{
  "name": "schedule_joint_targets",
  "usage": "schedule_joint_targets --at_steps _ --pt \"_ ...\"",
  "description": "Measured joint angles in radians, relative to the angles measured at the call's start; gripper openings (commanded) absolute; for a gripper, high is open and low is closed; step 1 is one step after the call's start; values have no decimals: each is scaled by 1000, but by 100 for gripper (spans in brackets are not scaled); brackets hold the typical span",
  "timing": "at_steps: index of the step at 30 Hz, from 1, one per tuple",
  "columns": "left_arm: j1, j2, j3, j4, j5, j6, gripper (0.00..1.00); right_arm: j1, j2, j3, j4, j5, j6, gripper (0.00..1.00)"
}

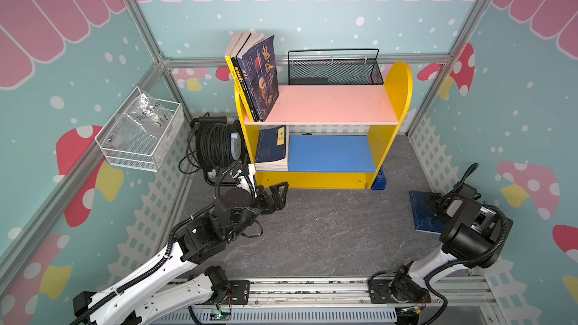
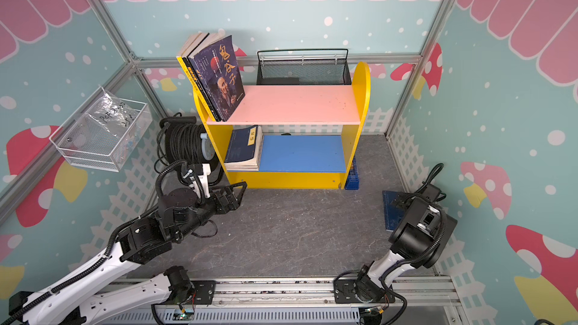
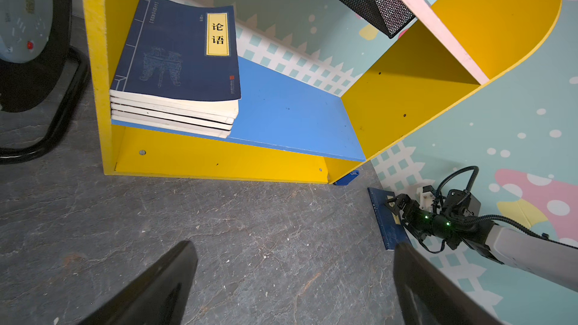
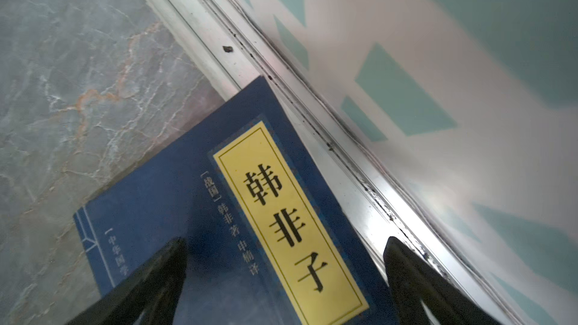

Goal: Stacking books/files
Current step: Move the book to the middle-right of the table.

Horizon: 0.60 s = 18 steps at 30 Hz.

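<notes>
Partly, right gripper hides the navy book.

Top navy book, blue shelf, yellow label: 论语
Floor navy book, yellow label: 韩非子; small print beside it: [战国] 韩非 著
Purple book, pink shelf, cover: 鬼谷子
Plastic bag, handwriting: "PET", rest unreadable

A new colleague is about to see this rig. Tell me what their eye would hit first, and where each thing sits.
The yellow bookshelf at the back dominates: three thick books stand at the left end of its pink top shelf, and a stack of navy books lies flat on its blue lower shelf. A lone navy book lies on the grey floor at the right, the open right gripper over it.
</notes>
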Motion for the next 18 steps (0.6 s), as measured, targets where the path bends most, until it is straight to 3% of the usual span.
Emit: schedule_joint_targets --at_steps 6,12,18 --pt "0 -11 -13 -2 -20 -2 100 8 16 0 33 -89 -18 96" --pt "0 -43 -39 -5 -38 -9 99 110 21 6 32 -117 -22 91" --pt "0 -106 -53 -36 -51 -13 99 226 106 129 -49 -50 -56 87"
